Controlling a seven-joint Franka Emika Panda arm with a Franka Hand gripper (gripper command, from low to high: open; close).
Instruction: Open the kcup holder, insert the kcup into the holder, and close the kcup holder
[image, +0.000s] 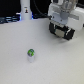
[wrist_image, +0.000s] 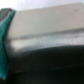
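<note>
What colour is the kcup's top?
Green, on the kcup; clearest in the exterior view.

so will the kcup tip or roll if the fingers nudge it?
Probably tips easily: the kcup looks small and light, standing upright alone on the white table. Once on its side, its round body would likely roll. Its thin translucent wall may flex under a hard pinch.

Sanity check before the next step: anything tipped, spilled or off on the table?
Nothing stands out. The kcup stands upright on the white table, green top up, nothing spilled. The claw hangs apart from it toward the exterior view's right. The wrist view is too blurred to judge.
</note>
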